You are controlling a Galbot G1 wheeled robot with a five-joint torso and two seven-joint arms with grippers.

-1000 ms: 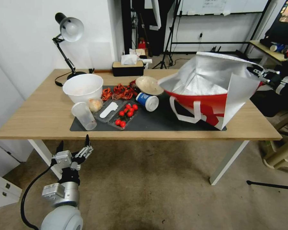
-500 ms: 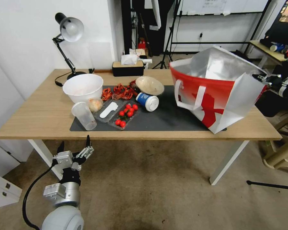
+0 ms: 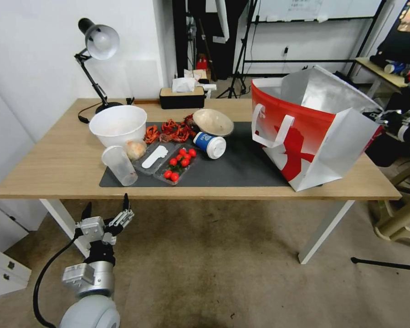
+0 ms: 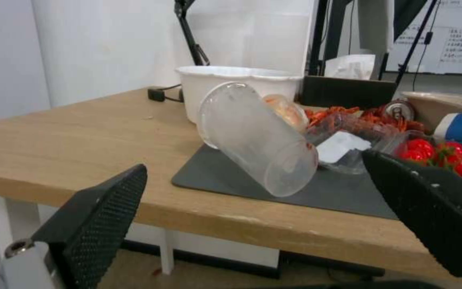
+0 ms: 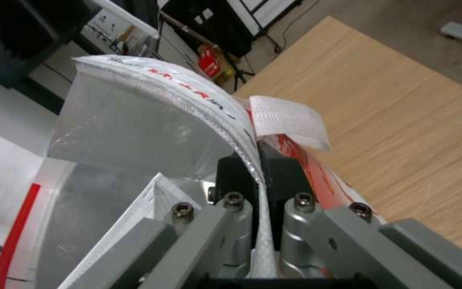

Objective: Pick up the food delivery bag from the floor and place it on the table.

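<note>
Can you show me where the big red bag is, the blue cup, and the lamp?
bag (image 3: 300, 132): head view, on its red front side.
blue cup (image 3: 204, 140): head view, on its blue side; it lies tipped over on the mat.
lamp (image 3: 102, 41): head view, on its round shade.

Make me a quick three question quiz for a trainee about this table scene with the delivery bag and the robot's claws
1. True or false: the food delivery bag rests on the table.
2. What does the right claw pinch? A) a strap handle B) the bag's wall at the rim C) the blue cup
3. Fill in: the left claw hangs open below the table's front ____.

Key: 1 true; 2 B; 3 edge.
</note>
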